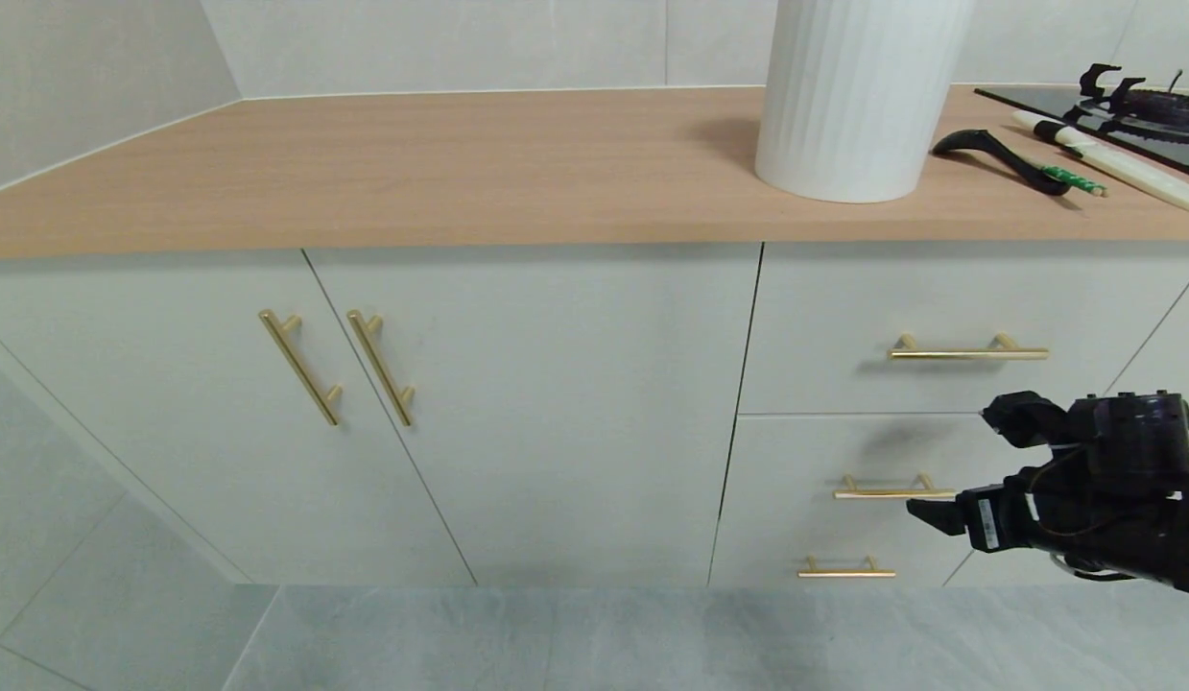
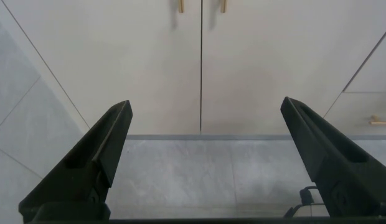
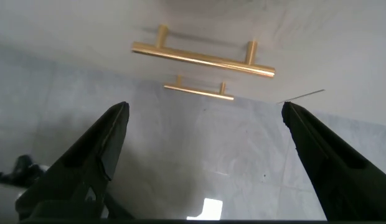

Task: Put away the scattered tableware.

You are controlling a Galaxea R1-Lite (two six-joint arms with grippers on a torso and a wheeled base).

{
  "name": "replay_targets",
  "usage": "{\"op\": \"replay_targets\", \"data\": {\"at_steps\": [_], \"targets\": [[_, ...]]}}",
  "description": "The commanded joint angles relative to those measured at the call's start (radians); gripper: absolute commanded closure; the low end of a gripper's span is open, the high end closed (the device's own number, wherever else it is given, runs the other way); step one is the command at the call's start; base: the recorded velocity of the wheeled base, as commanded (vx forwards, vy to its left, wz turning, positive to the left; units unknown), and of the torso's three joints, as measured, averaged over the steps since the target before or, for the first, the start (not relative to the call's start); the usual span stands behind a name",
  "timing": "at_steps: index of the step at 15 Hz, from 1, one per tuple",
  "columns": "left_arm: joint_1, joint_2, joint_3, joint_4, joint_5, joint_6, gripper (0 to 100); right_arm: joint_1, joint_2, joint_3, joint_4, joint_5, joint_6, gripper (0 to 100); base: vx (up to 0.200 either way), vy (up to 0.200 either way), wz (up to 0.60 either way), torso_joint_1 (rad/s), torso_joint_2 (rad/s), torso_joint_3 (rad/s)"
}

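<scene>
Wooden counter (image 1: 460, 163) carries the ladle (image 1: 1002, 154) and knife (image 1: 1122, 165) at 2 o'clock. We hold the right gripper (image 1: 963, 465) wide open and empty near the middle handle (image 1: 891, 492) at 4 o'clock; the left gripper (image 2: 202, 155) is open and empty too. A finger may slip off this thin bar.

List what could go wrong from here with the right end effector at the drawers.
1. The open right end effector is near the middle drawer handle, not yet around it; closing now would likely miss the bar.
2. The bottom handle sits close below, so it could catch the wrong drawer.
3. The white knife lies near the counter edge above; a jolt might knock it off.
</scene>
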Motion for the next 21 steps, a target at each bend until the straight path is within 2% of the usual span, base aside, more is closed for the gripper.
{"op": "replay_targets", "data": {"at_steps": [1,3,5,6,8,10,21], "targets": [[0.000,0.001,0.000,0.000,0.000,0.000,0,0.001,0.122,0.002,-0.073,-0.012,0.005,0,0.000,0.000,0.00,0.000,0.00,0.000],[0.000,0.001,0.000,0.000,0.000,0.000,0,0.001,0.170,0.004,-0.129,-0.023,0.007,0,0.000,0.000,0.00,0.000,0.00,0.000],[0.000,0.001,0.000,0.000,0.000,0.000,0,0.001,0.257,0.007,-0.258,-0.055,0.025,0,0.000,0.000,0.00,0.000,0.00,0.000],[0.000,0.001,0.000,0.000,0.000,0.000,0,0.001,0.294,0.013,-0.327,-0.070,0.034,0,0.000,0.000,0.00,0.000,0.00,0.000],[0.000,0.001,0.000,0.000,0.000,0.000,0,0.001,0.421,0.022,-0.563,-0.139,0.034,0,0.000,0.000,0.00,0.000,0.00,0.000],[0.000,0.001,0.000,0.000,0.000,0.000,0,0.001,0.490,0.022,-0.686,-0.181,0.033,0,0.000,0.000,0.00,0.000,0.00,0.000],[0.000,0.001,0.000,0.000,0.000,0.000,0,0.002,0.489,0.062,-0.694,-0.187,0.022,0,0.000,0.000,0.00,0.000,0.00,0.000]]}}
